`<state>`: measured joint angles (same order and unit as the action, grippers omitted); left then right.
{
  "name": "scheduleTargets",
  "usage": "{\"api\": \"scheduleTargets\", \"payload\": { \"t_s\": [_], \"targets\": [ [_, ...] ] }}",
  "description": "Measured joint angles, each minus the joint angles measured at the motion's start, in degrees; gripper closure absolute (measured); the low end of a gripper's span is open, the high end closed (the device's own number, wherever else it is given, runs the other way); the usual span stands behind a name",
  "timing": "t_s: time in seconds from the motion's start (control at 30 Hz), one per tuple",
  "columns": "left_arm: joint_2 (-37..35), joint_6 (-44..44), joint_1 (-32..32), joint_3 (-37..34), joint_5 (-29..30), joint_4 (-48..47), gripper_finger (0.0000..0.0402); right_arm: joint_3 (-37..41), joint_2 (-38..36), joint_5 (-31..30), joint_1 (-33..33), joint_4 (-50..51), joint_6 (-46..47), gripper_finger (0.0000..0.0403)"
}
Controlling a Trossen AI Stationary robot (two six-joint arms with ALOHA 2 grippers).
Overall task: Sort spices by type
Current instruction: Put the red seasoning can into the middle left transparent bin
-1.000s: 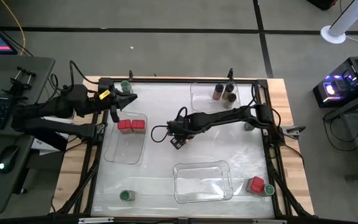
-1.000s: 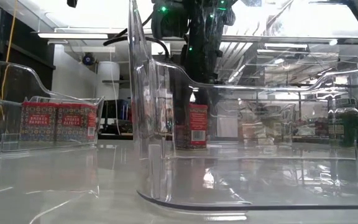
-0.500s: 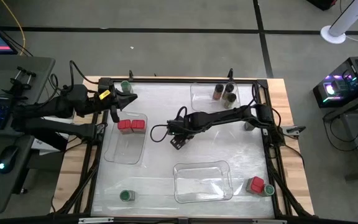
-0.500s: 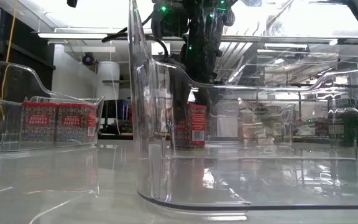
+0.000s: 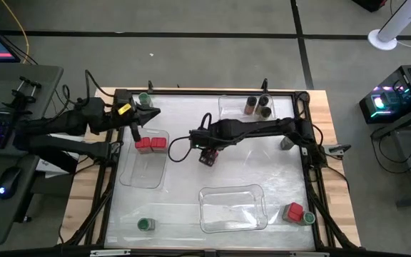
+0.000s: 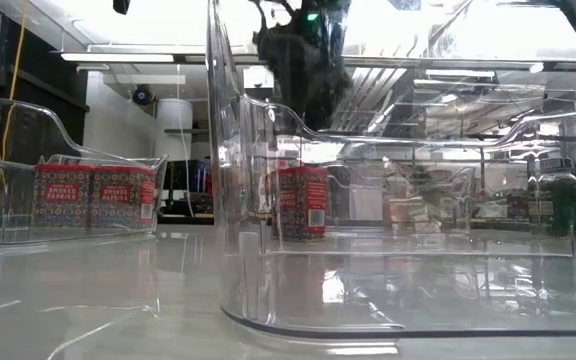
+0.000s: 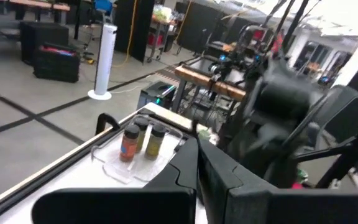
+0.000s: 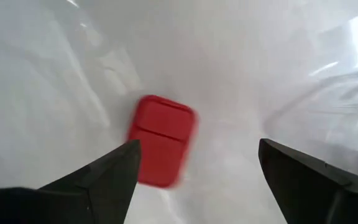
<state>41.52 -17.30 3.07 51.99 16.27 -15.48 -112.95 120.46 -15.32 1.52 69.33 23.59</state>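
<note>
A red square-topped spice (image 8: pixel 161 140) stands upright on the table's middle (image 5: pixel 207 159), seen through a clear tray wall in the low view (image 6: pixel 303 202). My right gripper (image 8: pixel 199 144) hangs open above it (image 5: pixel 206 150), fingers pointing steeply down and clear of the box. Two more red spices (image 5: pixel 150 143) stand in the left tray (image 5: pixel 143 171). Three brownish jars (image 5: pixel 259 106) stand in the far tray (image 5: pixel 228 113). My left gripper (image 5: pixel 148 113) waits shut and empty at the far left, pointing level (image 7: pixel 197 163).
A clear tray (image 5: pixel 232 208) lies near the front edge. A green-lidded jar (image 5: pixel 144 225) stands at the near left and another (image 5: pixel 143 98) at the far left corner. A red spice (image 5: pixel 293 211) and a green-lidded jar (image 5: pixel 309 218) stand at the near right.
My right gripper has opened wider, let go of the red spice and risen straight up from it while rolling about its own axis. The spice stays standing on the table.
</note>
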Motion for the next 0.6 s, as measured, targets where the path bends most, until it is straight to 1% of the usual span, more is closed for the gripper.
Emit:
{"api": "scheduleTargets", "payload": {
  "t_s": [0.07,0.13,0.2,0.27,0.33,0.4,0.5,0.6],
  "targets": [
    [1.7,-0.2,0.0,0.0,0.9,0.4,0.04,-3.1,0.0,-2.2,0.0,4.3,-1.5,0.0081],
    [3.8,-0.4,0.0,0.0,0.8,0.4,0.039,-5.8,0.0,-4.0,0.0,8.7,-2.0,0.0081],
    [6.4,-0.3,0.0,0.1,-0.2,0.2,0.037,-8.3,0.0,-4.8,0.0,13.0,-2.5,0.0081],
    [9.7,0.7,0.5,1.6,-2.1,-1.9,0.0342,-10.0,-0.4,-5.8,0.0,17.1,-2.6,0.0081],
    [13.0,1.9,1.6,4.8,-4.6,-5.4,0.0308,-10.3,-1.7,-6.5,0.2,20.3,-2.2,0.0081],
    [16.6,4.3,3.2,9.2,-6.9,-10.5,0.0271,-9.3,-4.3,-7.1,0.4,20.6,-1.0,0.0081],
    [23.1,9.5,5.6,16.4,-10.7,-18.9,0.0218,-5.8,-10.6,-7.1,0.7,20.9,2.2,0.0081],
    [30.1,16.0,7.3,23.7,-14.1,-25.0,0.0176,-1.0,-18.2,-7.2,1.3,20.8,7.0,0.0081]
  ]
}}
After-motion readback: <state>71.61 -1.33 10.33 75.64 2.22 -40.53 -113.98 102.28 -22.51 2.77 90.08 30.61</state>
